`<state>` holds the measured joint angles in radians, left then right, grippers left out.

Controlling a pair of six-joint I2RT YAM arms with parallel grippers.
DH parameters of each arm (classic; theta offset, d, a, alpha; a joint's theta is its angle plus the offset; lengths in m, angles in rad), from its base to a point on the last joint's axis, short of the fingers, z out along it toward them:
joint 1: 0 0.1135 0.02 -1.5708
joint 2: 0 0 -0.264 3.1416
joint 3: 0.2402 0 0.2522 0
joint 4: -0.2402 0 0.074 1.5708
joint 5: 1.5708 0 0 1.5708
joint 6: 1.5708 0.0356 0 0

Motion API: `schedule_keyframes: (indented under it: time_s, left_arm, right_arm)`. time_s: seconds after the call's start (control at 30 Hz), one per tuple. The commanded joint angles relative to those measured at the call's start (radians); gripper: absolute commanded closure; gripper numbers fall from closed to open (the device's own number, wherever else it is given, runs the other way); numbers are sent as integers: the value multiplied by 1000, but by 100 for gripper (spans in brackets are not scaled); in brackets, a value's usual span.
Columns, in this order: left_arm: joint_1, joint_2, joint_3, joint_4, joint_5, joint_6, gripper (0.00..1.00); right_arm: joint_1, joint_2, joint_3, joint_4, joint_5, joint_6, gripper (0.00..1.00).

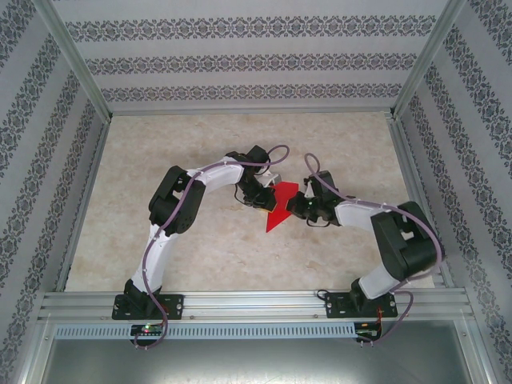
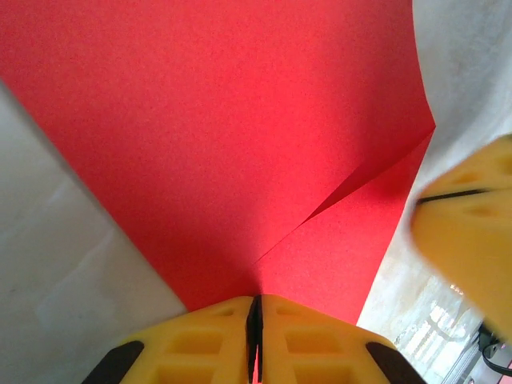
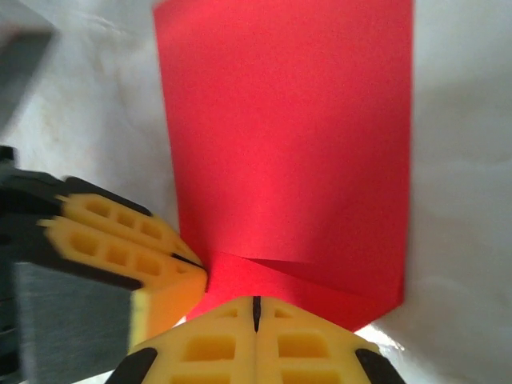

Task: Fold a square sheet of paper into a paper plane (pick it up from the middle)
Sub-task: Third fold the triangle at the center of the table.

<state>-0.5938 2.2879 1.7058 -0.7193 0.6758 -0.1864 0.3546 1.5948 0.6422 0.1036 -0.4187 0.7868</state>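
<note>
The square sheet of paper (image 1: 282, 210) is bright red and partly folded, lying between the two grippers at the middle of the table. In the left wrist view the sheet of paper (image 2: 240, 136) shows a crease running down to my left gripper (image 2: 255, 308). That gripper is slightly open, with a sliver of red in the seam between its yellow fingers (image 2: 200, 336). My right gripper (image 3: 256, 308) is shut, its tips at the near edge of the paper (image 3: 288, 144), where a small flap is folded over. No red shows in its seam. In the top view the left gripper (image 1: 267, 202) and right gripper (image 1: 295, 207) nearly meet.
The table (image 1: 200, 256) is pale marble-patterned, fenced by an aluminium frame (image 1: 248, 302) and patterned walls. The left gripper's fingers (image 3: 132, 244) crowd the right wrist view at left; a right finger (image 2: 468, 232) intrudes at right in the left wrist view.
</note>
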Motion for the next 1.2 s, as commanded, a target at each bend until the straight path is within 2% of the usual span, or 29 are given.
schedule_keyframes:
  time_s: [0.0, 0.17, 0.4, 0.5, 0.6, 0.73, 0.87, 1.17]
  left_arm:
    - [5, 83, -58, -58, -153, 21, 87]
    - [6, 70, -65, -60, -160, 23, 87]
    - [6, 70, -65, -58, -160, 21, 86]
    - [6, 71, -61, -60, -160, 24, 86]
    - [6, 73, -59, -61, -160, 24, 86]
    - [6, 74, -60, -58, -158, 24, 86]
    - [6, 75, -58, -58, -157, 24, 86]
    - [6, 73, -63, -54, -155, 24, 86]
  right_arm:
    - [4, 65, 23, 31, -12, 12, 96]
    - [-37, 60, 30, -78, 58, -53, 96]
    - [-72, -39, 55, -237, 153, -100, 94]
    - [-76, -50, 46, -207, 113, -80, 90]
    - [-72, -44, 39, -162, 58, -42, 81]
    - [-63, -26, 37, -117, 25, -17, 76]
    - [-61, 3, 41, -61, -17, 4, 76]
    - [-52, 4, 50, -111, -9, 8, 74]
